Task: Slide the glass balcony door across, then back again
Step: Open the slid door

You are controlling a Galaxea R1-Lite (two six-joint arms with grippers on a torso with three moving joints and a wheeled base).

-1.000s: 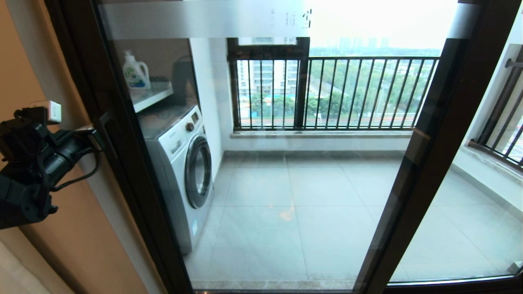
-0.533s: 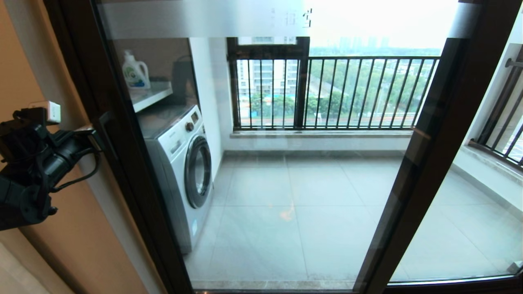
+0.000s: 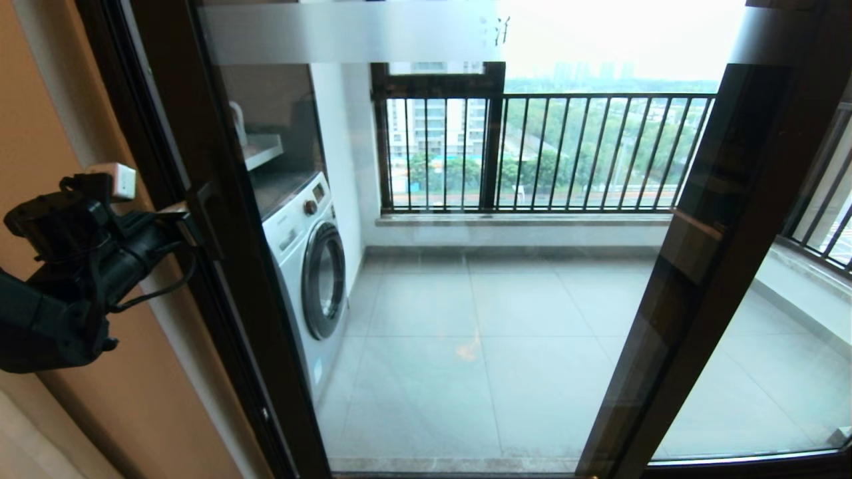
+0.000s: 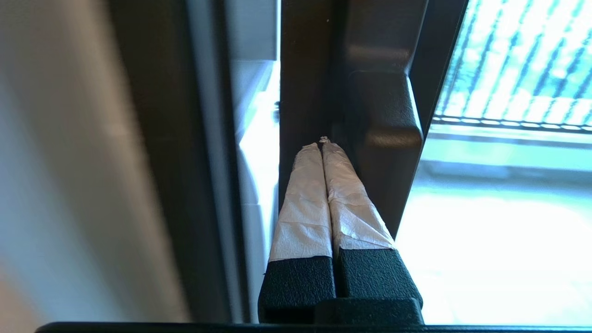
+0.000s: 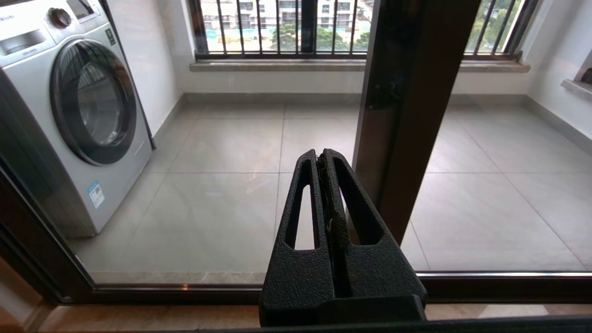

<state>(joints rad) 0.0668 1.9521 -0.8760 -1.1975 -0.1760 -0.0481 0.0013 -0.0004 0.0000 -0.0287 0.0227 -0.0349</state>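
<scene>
The glass balcony door fills the head view, with its frosted strip along the top. Its dark left stile stands a little away from the wall jamb. The dark bar handle sits on that stile. My left gripper is shut with nothing in it, its white-taped fingertips tucked between the stile and the handle. A bright slit shows beside the stile. My right gripper is shut, low before the glass and out of the head view.
A dark frame post of the fixed panel leans across the right side. Behind the glass stand a washing machine, a tiled balcony floor and the outer window's black railing. An orange wall is at the left.
The door's left stile and frosted strip have shifted to the right, and my left gripper has moved right with the handle. The detergent bottle is now mostly hidden behind the stile.
</scene>
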